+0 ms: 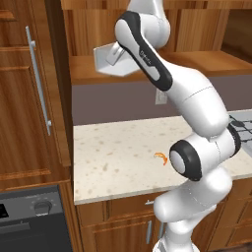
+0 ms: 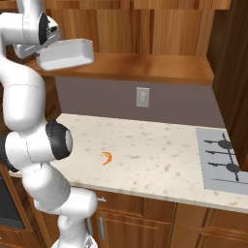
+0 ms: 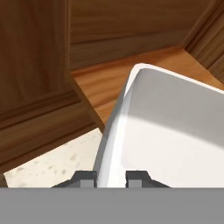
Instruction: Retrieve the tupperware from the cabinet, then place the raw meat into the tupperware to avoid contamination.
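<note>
The tupperware (image 1: 110, 60) (image 2: 68, 53) is a shallow white tray held in the air in front of the cabinet's light wood shelf (image 1: 202, 61) (image 2: 145, 65), tilted, above the counter's left part. In the hand view my gripper (image 3: 111, 178) is shut on the tupperware (image 3: 175, 131), one fingertip on each side of its rim. The raw meat (image 1: 160, 157) (image 2: 106, 158), a tiny orange crescent, lies on the speckled counter (image 1: 113, 147) (image 2: 160, 150) below, close to the arm's base. The cabinet door (image 1: 24, 98) with a long silver handle (image 1: 39, 81) stands at the left.
A cooktop (image 2: 220, 162) (image 1: 243, 125) sits at the counter's right end. A wall outlet (image 2: 142, 97) is on the grey backsplash. A black oven (image 1: 29, 221) is at lower left. Drawer fronts (image 2: 135, 206) run under the counter. My white arm crosses the counter's near edge.
</note>
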